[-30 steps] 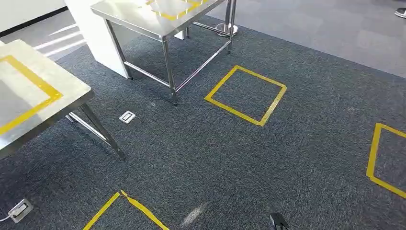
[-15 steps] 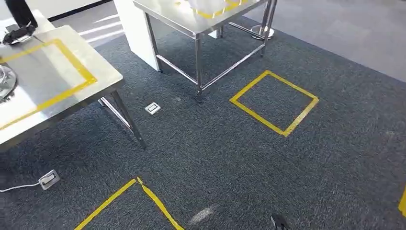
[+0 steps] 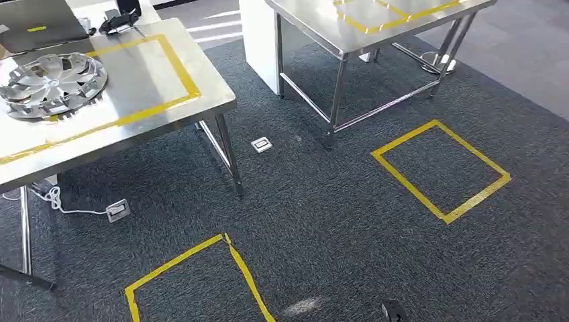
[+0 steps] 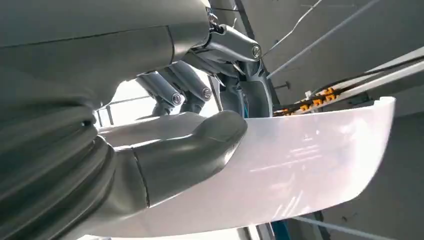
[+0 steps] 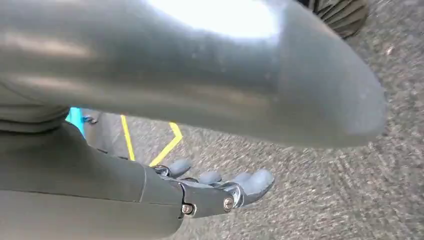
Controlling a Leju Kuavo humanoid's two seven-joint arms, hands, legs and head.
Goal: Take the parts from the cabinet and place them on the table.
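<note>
**Partner:** Step in hand?

**Me:** Carrying, I judge. My left hand [image 4: 165,150] grips a white curved part [image 4: 310,165], thumb pressed across its face and my darker fingers [image 4: 172,90] hooked over its far edge. My right hand [image 5: 220,192] holds nothing, its fingers lightly spread above the carpet [image 3: 335,201].

**Partner:** And the table?

**Me:** The steel table [image 3: 201,107] with the yellow tape outline [image 3: 178,67] is ahead and to my left. A silver wheel cover [image 3: 50,84] lies inside that outline.

**Partner:** Next move?

**Me:** It calls for closing on that table, then lowering the white part onto bare steel beside the wheel cover before my fingers loosen.
</note>
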